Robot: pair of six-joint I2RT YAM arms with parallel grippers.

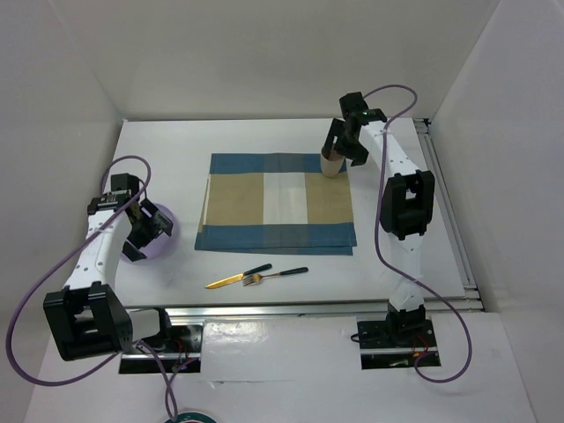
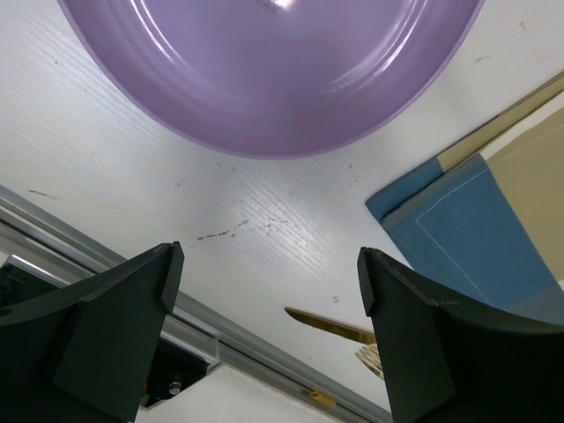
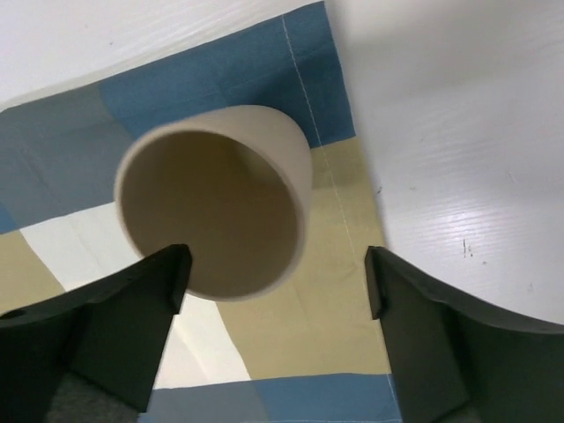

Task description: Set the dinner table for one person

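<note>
The white dinner table (image 1: 167, 150) carries a blue-and-tan placemat (image 1: 278, 203) at its middle. A beige cup (image 1: 331, 165) stands upright on the mat's far right corner. My right gripper (image 1: 343, 150) hovers open just over it. In the right wrist view the cup (image 3: 216, 203) sits near the left finger, apart from both. A purple plate (image 1: 159, 231) lies on the table at the left, and my left gripper (image 1: 144, 231) is open and empty beside it. The left wrist view shows the plate (image 2: 273, 70) beyond the fingers. A gold knife (image 1: 236, 277) and fork (image 1: 280, 274) lie near the front edge.
The left wrist view shows the mat's corner (image 2: 467, 229), the knife tip (image 2: 328, 323), the fork tines (image 2: 370, 355) and the table's metal front rail (image 2: 247, 339). White walls enclose the table on the left, back and right.
</note>
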